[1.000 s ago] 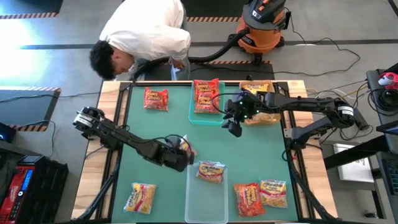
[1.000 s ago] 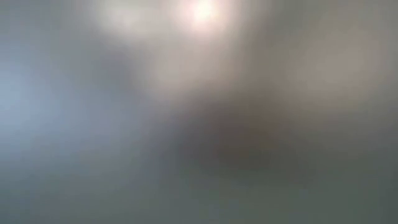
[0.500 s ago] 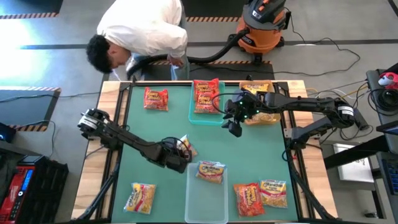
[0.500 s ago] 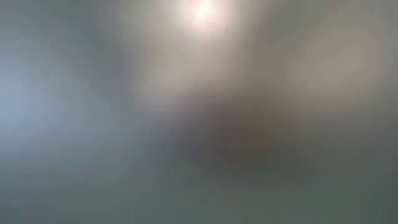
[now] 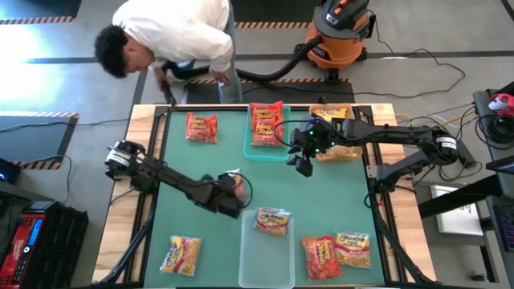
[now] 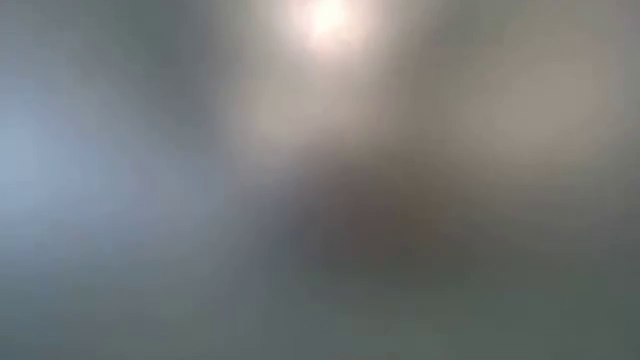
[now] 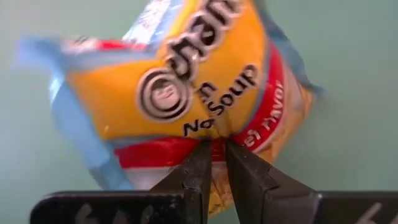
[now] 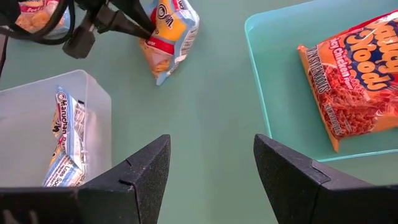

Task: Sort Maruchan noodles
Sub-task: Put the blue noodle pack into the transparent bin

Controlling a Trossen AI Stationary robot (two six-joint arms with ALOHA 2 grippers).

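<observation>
My left gripper (image 5: 228, 189) is shut on a yellow-orange Maruchan packet (image 7: 186, 81) with light-blue edges, near the table's middle, just far-left of the clear bin (image 5: 266, 257). The right wrist view shows this packet (image 8: 169, 37) too. My right gripper (image 5: 302, 163) hangs open over the mat beside the teal bin (image 5: 265, 151), touching nothing. One packet (image 5: 273, 221) lies in the clear bin, red ones (image 5: 267, 123) in the teal bin, and some (image 5: 333, 132) in the tan bin. Loose packets lie flat on the mat: red (image 5: 201, 127), yellow (image 5: 181, 254), red (image 5: 321, 255), yellow (image 5: 353, 247). My left gripper pinches the packet between its two fingertips (image 7: 198, 163) at the red band (image 7: 214, 142) along one long side. The fingers come slanting down from the table's left. The packet (image 8: 169, 37) sits tilted and crumpled in the hold; whether its low corner touches the mat I cannot tell.
A person in a white shirt (image 5: 181, 32) bends over beyond the far-left edge, next to an orange shop vacuum (image 5: 341, 32). Open green mat (image 5: 337, 193) lies between the two grippers and the near packets. The low view shows only blur.
My left gripper, still shut on the packet, has carried it a little toward the far-left of the table, away from the clear bin. The person has shifted to the left. My right arm has kept still.
</observation>
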